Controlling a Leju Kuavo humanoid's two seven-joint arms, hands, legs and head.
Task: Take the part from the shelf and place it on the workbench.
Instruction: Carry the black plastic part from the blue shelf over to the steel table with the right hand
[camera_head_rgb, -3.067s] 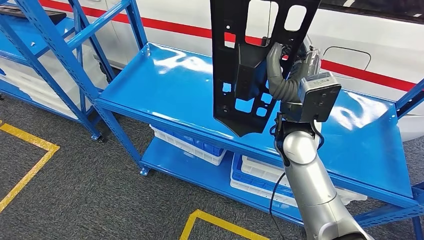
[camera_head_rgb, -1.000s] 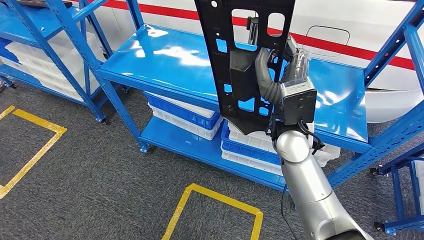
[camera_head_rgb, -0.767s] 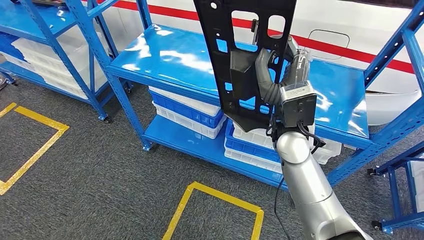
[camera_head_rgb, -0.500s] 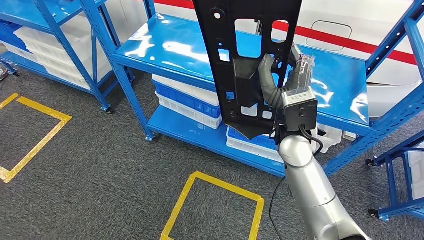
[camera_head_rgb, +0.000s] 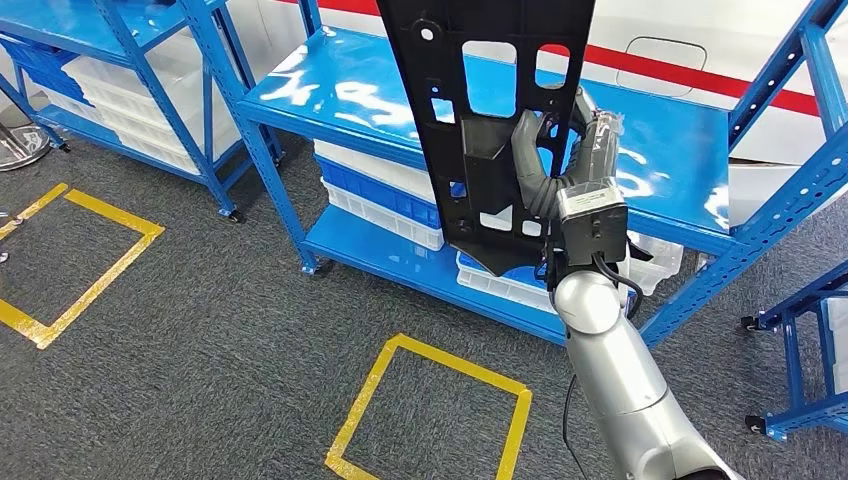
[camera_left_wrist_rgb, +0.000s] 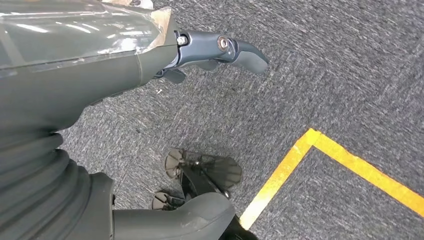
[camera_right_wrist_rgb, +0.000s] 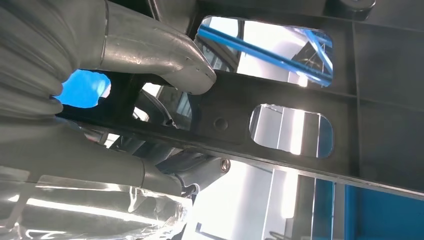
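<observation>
The part is a long black plastic panel (camera_head_rgb: 478, 110) with several cut-out windows, held upright in front of me above the blue shelf (camera_head_rgb: 350, 95). My right hand (camera_head_rgb: 560, 150) grips it near its lower half, thumb hooked through an opening. In the right wrist view the thumb (camera_right_wrist_rgb: 165, 55) presses on the black panel (camera_right_wrist_rgb: 310, 95) beside its windows. My left hand (camera_left_wrist_rgb: 150, 55) hangs over the grey carpet, fingers apart and holding nothing.
Blue metal racks stand ahead, with white and blue crates (camera_head_rgb: 385, 200) on the lower shelf. A white vehicle body with a red stripe (camera_head_rgb: 680, 80) lies behind. Yellow floor squares (camera_head_rgb: 430, 410) mark the grey carpet. Another blue rack (camera_head_rgb: 800, 330) stands at the right.
The whole view has shifted: the shelf has slid away and to the right as I back off and turn. My right hand keeps holding the panel upright, unchanged in grip.
</observation>
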